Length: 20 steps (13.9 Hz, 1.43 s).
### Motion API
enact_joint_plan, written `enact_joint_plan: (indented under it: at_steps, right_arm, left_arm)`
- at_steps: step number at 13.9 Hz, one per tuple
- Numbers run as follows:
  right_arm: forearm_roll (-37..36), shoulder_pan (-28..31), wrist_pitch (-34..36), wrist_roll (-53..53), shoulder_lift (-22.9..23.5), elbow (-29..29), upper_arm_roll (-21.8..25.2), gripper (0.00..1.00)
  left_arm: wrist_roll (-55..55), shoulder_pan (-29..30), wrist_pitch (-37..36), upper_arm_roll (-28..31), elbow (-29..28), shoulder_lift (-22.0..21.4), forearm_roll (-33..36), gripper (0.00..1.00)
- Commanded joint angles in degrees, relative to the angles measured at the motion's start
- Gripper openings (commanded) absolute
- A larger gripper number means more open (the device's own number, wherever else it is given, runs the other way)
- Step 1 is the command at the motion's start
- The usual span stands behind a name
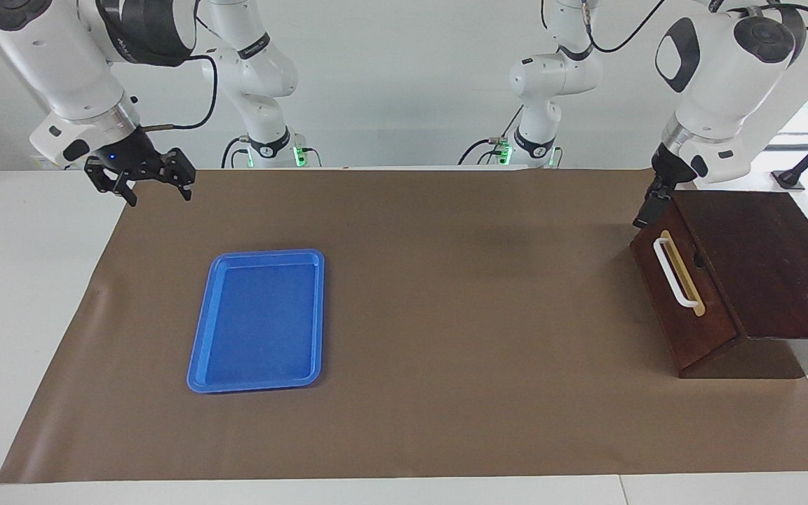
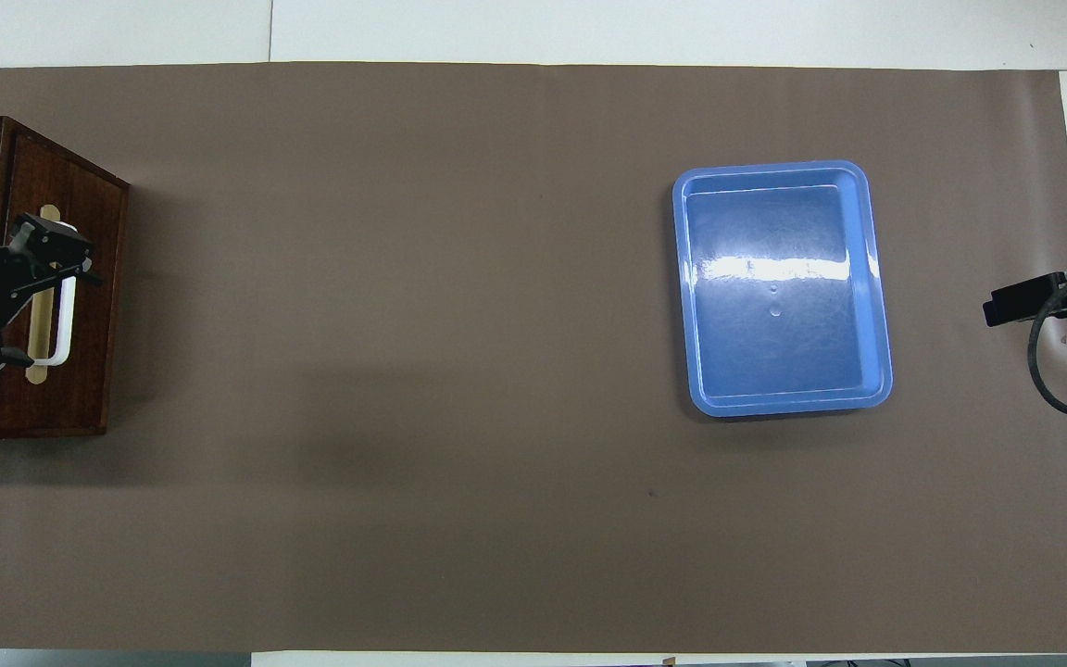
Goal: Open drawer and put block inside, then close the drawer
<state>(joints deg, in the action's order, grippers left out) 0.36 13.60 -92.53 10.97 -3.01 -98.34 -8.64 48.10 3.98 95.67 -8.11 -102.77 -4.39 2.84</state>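
Brown paper mat [image 1: 446, 315] covers the white table from end to end, and on it, toward the left arm's end, sits the dark wooden box [image 1: 769, 259] with its dark reddish-brown drawer [image 1: 681, 308] shut flush, white bar handle [image 1: 675, 273] on a tan strip facing the middle of the table. Toward the right arm's end lies the flat blue plastic tray [image 1: 258, 319], nothing in it. No yellow block shows in either view. Left gripper [image 1: 649, 209] hangs in the air over the white handle, fingers spread apart in the overhead view and holding nothing. Right gripper [image 1: 156, 187] waits over the middle of the mat's right edge in the overhead view, well apart from the tray, fingers wide and empty
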Motion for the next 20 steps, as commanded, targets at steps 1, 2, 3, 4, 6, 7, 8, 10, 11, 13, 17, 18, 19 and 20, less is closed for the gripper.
enact_joint_plan:
  at_steps: [1,2,3,4,6,7,8,10,11,13,17,18,19,20]
  right_arm:
    - [-1.1,0.5,-0.5,1.2,-1.1,-1.2,-0.3,1.0]
    - [-1.1,0.5,-0.5,1.1,-1.1,-1.2,-0.3,1.0]
    - [-1.1,0.5,-0.5,1.1,-1.1,-1.2,-0.3,1.0]
    - [-1.1,0.5,-0.5,1.1,-1.0,-1.2,-0.3,1.0]
    - [-1.1,0.5,-0.5,1.1,-1.0,-1.2,-0.3,1.0]
    - [-1.1,0.5,-0.5,1.1,-1.0,-1.2,-0.3,1.0]
    - [-1.1,0.5,-0.5,1.1,-1.0,-1.2,-0.3,1.0]
    - [-1.1,0.5,-0.5,1.1,-1.0,-1.2,-0.3,1.0]
    - [-1.1,0.5,-0.5,1.1,-1.0,-1.2,-0.3,1.0]
    - [-1.1,0.5,-0.5,1.1,-1.0,-1.2,-0.3,1.0]
    - [-1.1,0.5,-0.5,1.1,-1.0,-1.1,-0.3,1.0]
    - [-1.1,0.5,-0.5,1.1,-1.0,-1.1,-0.3,1.0]
    - [-1.1,0.5,-0.5,1.1,-1.0,-1.1,-0.3,1.0]
    - [-1.1,0.5,-0.5,1.1,-1.0,-1.1,-0.3,1.0]
  left_arm:
    - [-16.2,-1.2,-2.6,0.6,0.7,-0.9,-1.4,1.0]
    - [-20.2,-1.3,-3.5,0.8,0.9,-0.5,-1.4,1.0]
    - [-24.9,-1.3,-4.7,1.3,1.0,0.4,-1.4,1.0]
    - [-29.5,-1.3,-5.9,1.7,2.2,1.5,-1.4,1.0]
    - [-33.9,-3.0,-8.5,2.8,5.9,4.7,-1.3,1.0]
    - [-34.9,-3.0,-10.0,1.9,8.5,5.6,-1.3,1.0]
    - [-36.1,-2.9,-10.8,1.9,9.3,5.4,-1.3,1.0]
    - [-37.9,-3.0,-12.8,1.9,9.3,5.3,-1.4,1.0]
    - [-37.9,-3.2,-12.7,1.8,9.1,5.3,-1.4,1.0]
    - [-38.3,-3.0,-12.3,2.2,9.6,5.4,-2.5,1.0]
    - [-42.0,-3.1,-12.3,3.1,9.8,5.5,-2.4,1.0]
    - [-42.3,-3.1,-12.5,2.9,10.2,5.5,-2.1,1.0]
    - [-42.4,-3.3,-13.0,2.5,11.6,5.6,-1.9,1.0]
    - [-42.5,-3.8,-13.0,2.5,11.8,5.4,-1.8,1.0]
